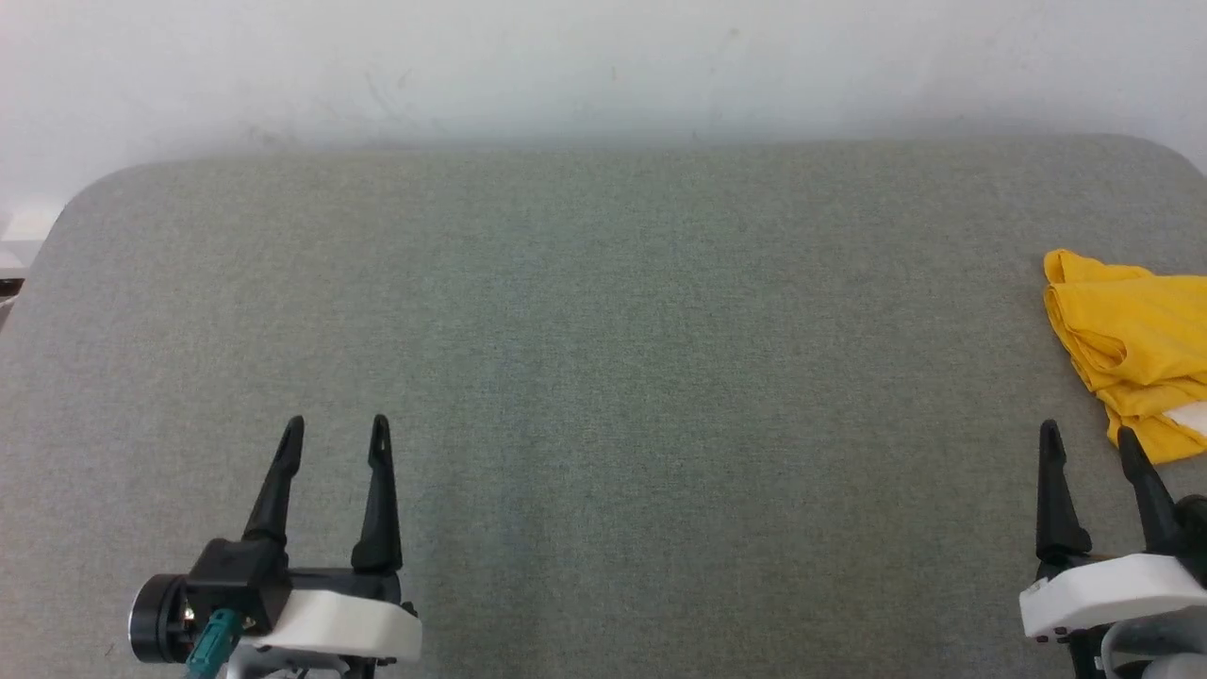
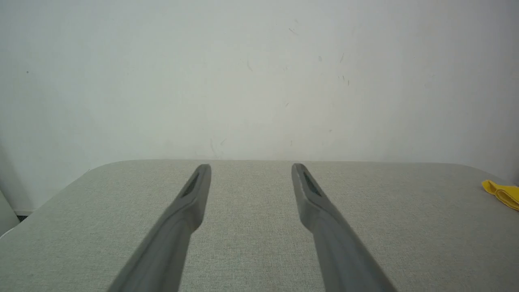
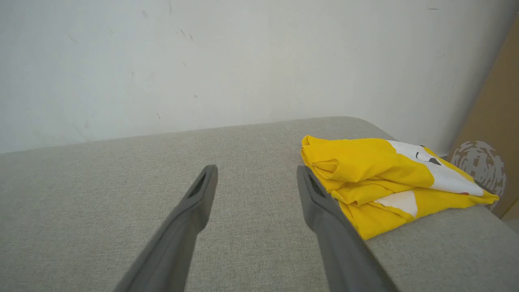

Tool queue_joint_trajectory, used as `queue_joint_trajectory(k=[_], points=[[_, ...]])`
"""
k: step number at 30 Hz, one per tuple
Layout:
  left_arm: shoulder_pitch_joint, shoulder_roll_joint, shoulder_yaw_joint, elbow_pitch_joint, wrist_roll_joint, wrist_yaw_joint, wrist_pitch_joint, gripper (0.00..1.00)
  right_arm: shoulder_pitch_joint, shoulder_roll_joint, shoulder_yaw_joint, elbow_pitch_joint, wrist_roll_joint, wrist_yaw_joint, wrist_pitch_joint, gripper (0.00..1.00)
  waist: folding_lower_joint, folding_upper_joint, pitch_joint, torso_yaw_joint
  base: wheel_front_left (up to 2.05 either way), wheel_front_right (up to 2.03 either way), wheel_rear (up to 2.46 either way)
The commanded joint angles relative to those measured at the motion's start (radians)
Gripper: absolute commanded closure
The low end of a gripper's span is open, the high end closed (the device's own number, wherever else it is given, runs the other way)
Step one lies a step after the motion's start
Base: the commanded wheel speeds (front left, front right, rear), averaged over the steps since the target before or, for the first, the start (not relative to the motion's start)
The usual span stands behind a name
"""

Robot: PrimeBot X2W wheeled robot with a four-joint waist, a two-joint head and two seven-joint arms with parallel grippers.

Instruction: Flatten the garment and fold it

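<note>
The garment [image 1: 1136,344] is a bright yellow T-shirt lying bunched in loose folds at the right edge of the grey table [image 1: 603,377]. In the right wrist view the garment [image 3: 377,178] shows a white patch with black marks. My right gripper [image 1: 1084,438] stands open just left of and nearer than it, holding nothing; its right finger [image 3: 324,202] lies beside the cloth's near edge. My left gripper [image 1: 335,429] is open and empty at the lower left, far from the shirt. A yellow corner of the garment [image 2: 502,194] appears at the far right of the left wrist view.
A white wall [image 1: 603,66] rises behind the table's rounded far edge. A brown cardboard panel [image 3: 494,129] leans past the table's right end. The grey cloth surface stretches wide between the two grippers.
</note>
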Motion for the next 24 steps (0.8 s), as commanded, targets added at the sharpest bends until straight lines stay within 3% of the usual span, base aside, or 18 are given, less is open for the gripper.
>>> queue_joint_trajectory(k=[1, 2, 24], points=[[0.005, 0.003, -0.003, 0.007, 0.008, -0.011, -0.005, 0.00, -0.007, 0.003, 0.000, 0.004, 0.006, -0.002, -0.006, 0.00, -0.0001, 0.0000, 0.004, -0.004, 0.00, 0.00, 0.00], [0.000, 0.000, -0.002, 0.004, 0.001, -0.006, 0.000, 1.00, -0.001, 0.000, 0.001, 0.003, 0.000, 0.000, -0.001, 1.00, 0.0000, 0.0000, 0.003, -0.003, 0.00, 0.00, 0.00], [-0.007, -0.014, 0.009, 0.010, 0.024, -0.013, 0.037, 1.00, 0.001, 0.000, 0.034, -0.023, -0.018, 0.000, 0.032, 1.00, 0.0001, 0.0000, -0.006, -0.005, 0.00, 0.00, 0.00]])
